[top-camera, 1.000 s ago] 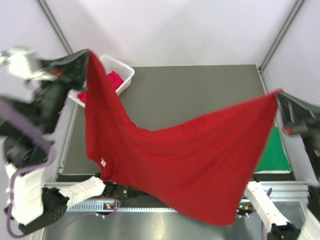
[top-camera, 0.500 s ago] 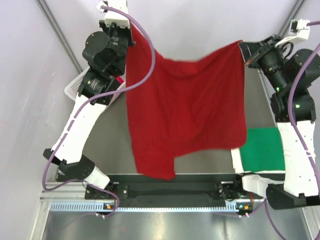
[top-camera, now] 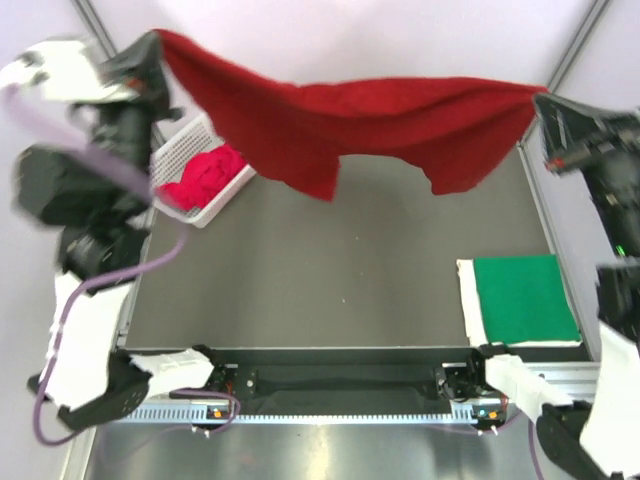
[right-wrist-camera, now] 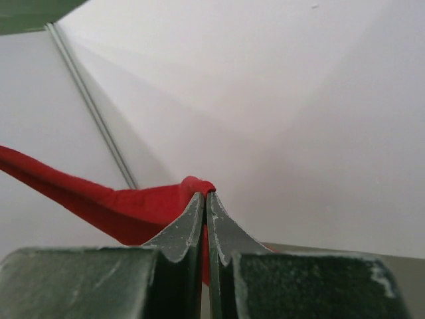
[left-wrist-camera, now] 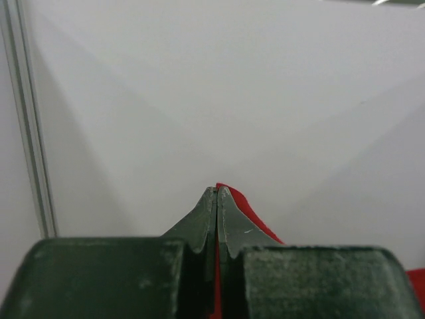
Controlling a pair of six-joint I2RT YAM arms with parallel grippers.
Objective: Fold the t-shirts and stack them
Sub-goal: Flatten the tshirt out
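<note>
Where the red t-shirt hung half a second ago as a tall curtain over the middle of the table, it now stretches as a shallow band high above the far edge, with two short flaps drooping. The left gripper is fully closed on the shirt's left corner; the wrist view shows red cloth pinched between the meeting tips. The right gripper is likewise clamped on the opposite corner. Both arms have swung outward and appear blurred. The green t-shirt lies folded flat at the table's near right corner, unchanged. The pinkish-red shirts sit bunched in the white basket at far left.
</note>
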